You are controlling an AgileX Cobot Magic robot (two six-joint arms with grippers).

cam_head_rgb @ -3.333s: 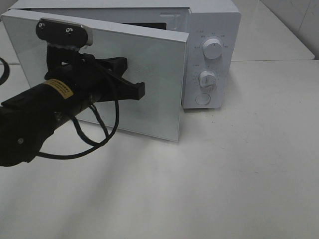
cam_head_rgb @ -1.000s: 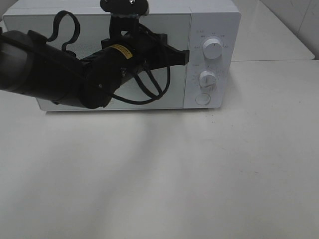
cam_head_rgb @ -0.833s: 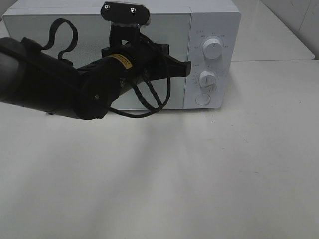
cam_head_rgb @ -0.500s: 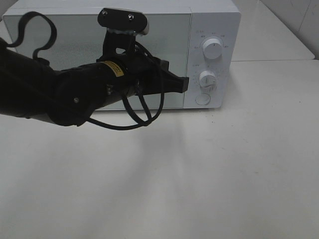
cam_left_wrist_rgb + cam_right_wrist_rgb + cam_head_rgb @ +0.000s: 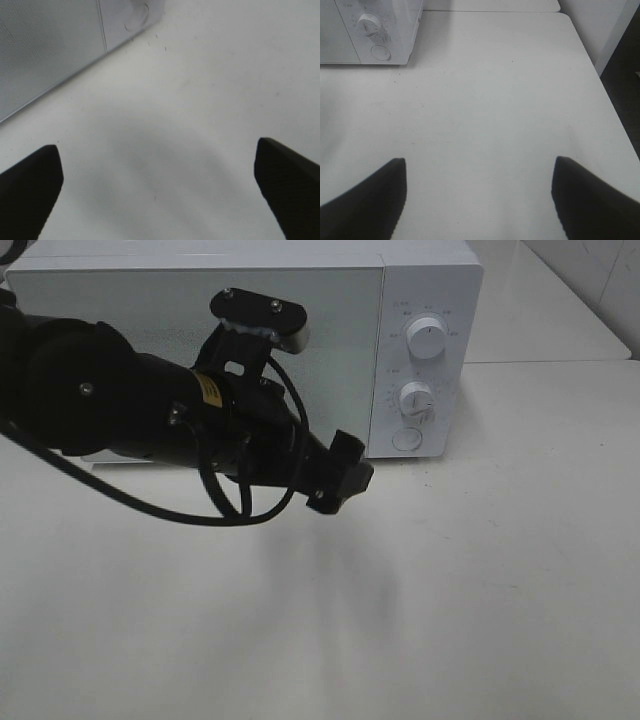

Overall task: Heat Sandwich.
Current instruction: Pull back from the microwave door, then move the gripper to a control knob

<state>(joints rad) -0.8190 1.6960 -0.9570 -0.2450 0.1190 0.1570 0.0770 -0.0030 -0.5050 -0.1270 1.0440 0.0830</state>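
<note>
The white microwave [image 5: 430, 300] stands at the back of the table with its glass door [image 5: 150, 310] shut flat. The sandwich is hidden from every view. My left gripper [image 5: 340, 472] hovers open and empty over the table just in front of the microwave's lower right corner, its fingertips [image 5: 30, 180] spread wide in the left wrist view, where the door's bottom edge [image 5: 50, 50] shows. My right gripper [image 5: 477, 192] is out of the exterior view; its wrist view shows it open over bare table with nothing between its fingers.
Two dials [image 5: 427, 338] and a round button [image 5: 406, 439] sit on the microwave's control panel, also seen in the right wrist view as a dial [image 5: 367, 22]. The table's right edge [image 5: 600, 85] drops off to a dark floor.
The microwave door swung shut under my left gripper. That gripper has since pulled back from the door, dropped toward the table and opened wide. The right gripper shows no change.
</note>
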